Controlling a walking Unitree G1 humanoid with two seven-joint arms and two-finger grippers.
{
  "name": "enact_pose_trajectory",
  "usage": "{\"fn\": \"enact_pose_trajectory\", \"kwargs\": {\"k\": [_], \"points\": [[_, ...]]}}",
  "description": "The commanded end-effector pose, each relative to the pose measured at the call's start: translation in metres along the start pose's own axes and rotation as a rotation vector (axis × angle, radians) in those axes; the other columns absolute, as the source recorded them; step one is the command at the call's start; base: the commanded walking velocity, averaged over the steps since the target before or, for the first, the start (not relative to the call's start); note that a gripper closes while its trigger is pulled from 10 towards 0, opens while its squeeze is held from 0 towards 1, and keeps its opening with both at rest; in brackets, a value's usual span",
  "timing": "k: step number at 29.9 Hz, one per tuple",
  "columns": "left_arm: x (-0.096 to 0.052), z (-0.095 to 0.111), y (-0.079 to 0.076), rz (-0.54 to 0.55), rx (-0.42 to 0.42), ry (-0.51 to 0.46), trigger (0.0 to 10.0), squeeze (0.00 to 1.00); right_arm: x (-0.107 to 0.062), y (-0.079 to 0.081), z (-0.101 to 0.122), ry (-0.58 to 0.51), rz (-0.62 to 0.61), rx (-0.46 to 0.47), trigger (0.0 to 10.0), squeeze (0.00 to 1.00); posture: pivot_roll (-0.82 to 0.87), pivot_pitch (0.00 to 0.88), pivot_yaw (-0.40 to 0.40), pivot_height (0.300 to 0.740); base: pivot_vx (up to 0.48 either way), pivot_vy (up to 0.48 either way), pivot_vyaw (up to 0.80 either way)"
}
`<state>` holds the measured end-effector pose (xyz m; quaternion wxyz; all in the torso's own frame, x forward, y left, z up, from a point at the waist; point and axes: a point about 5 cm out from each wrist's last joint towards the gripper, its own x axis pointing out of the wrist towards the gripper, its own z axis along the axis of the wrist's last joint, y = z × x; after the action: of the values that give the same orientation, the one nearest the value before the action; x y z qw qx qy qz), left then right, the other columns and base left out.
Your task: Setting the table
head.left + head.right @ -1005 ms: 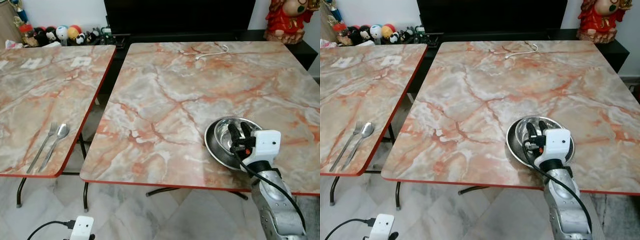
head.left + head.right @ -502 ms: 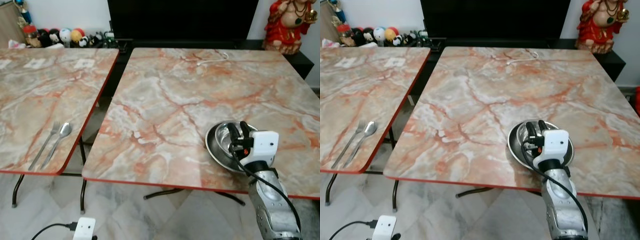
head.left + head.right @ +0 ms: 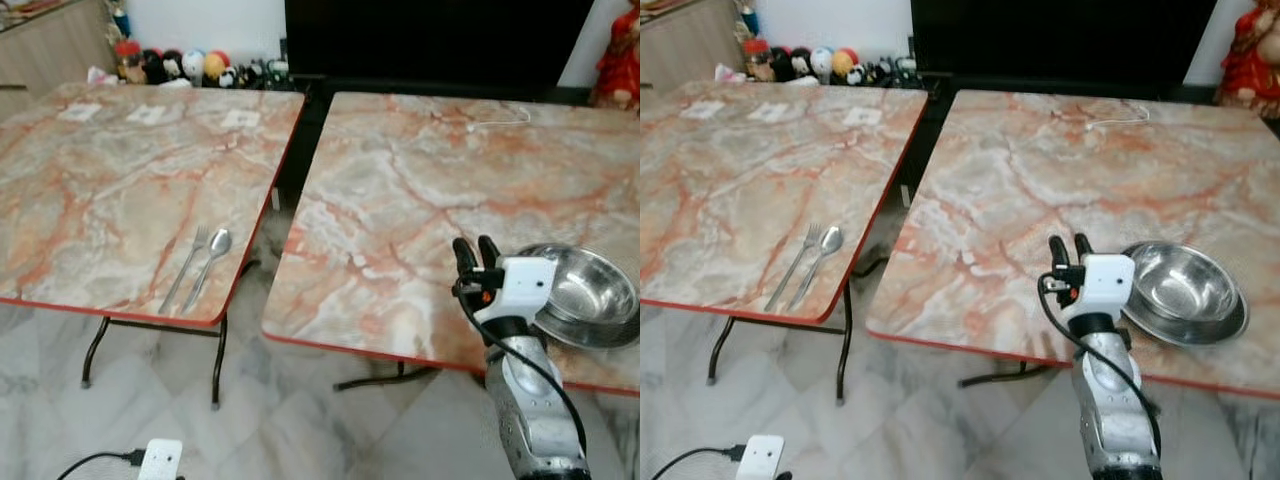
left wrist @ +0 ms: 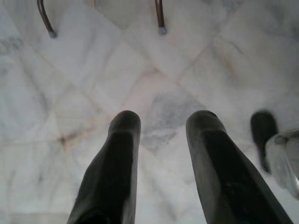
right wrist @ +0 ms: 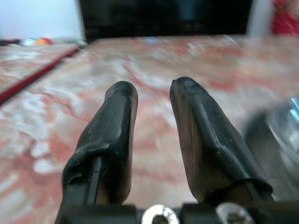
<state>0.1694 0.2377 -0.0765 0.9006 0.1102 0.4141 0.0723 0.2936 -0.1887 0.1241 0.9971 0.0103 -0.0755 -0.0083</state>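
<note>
Just one bowl on a plate, one fork, one spoon

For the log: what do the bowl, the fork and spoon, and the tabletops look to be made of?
Bowl: polished metal, probably stainless steel, given its mirror-like reflections. Fork and spoon: the same silvery, shiny look, likely steel. Tabletops: marble-patterned with pink-orange veins, but the thin red edge suggests a printed laminate rather than stone; I cannot be sure.

Glossy marble-look table, shiny metal bowl, fork and spoon.
</note>
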Motion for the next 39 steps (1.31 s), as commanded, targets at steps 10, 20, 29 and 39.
{"fn": "enact_pose_trajectory", "kwargs": {"k": [10, 20, 29, 39], "points": [[-0.002, -0.006, 0.008, 0.026, -0.009, 0.018, 10.0, 0.0, 0.002, 0.007, 0.003, -0.019, -0.009, 0.014, 10.0, 0.0, -0.09, 0.077, 0.028, 0.74, 0.0, 0.48, 0.0], [-0.002, -0.008, 0.01, 0.03, -0.012, 0.022, 10.0, 0.0, 0.002, 0.009, 0.004, -0.023, -0.007, 0.008, 10.0, 0.0, -0.09, 0.068, 0.027, 0.74, 0.0, 0.48, 0.0], [-0.003, -0.01, 0.01, 0.025, -0.004, 0.032, 10.0, 0.0, 0.0, 0.014, 0.001, -0.014, 0.01, 0.005, 10.0, 0.0, -0.09, 0.05, 0.025, 0.74, 0.0, 0.48, 0.0], [-0.003, -0.01, 0.013, 0.025, 0.009, 0.026, 10.0, 0.0, 0.0, 0.018, -0.001, -0.008, 0.015, 0.017, 10.0, 0.0, -0.08, 0.041, 0.028, 0.74, 0.0, 0.214, 0.0]]}}
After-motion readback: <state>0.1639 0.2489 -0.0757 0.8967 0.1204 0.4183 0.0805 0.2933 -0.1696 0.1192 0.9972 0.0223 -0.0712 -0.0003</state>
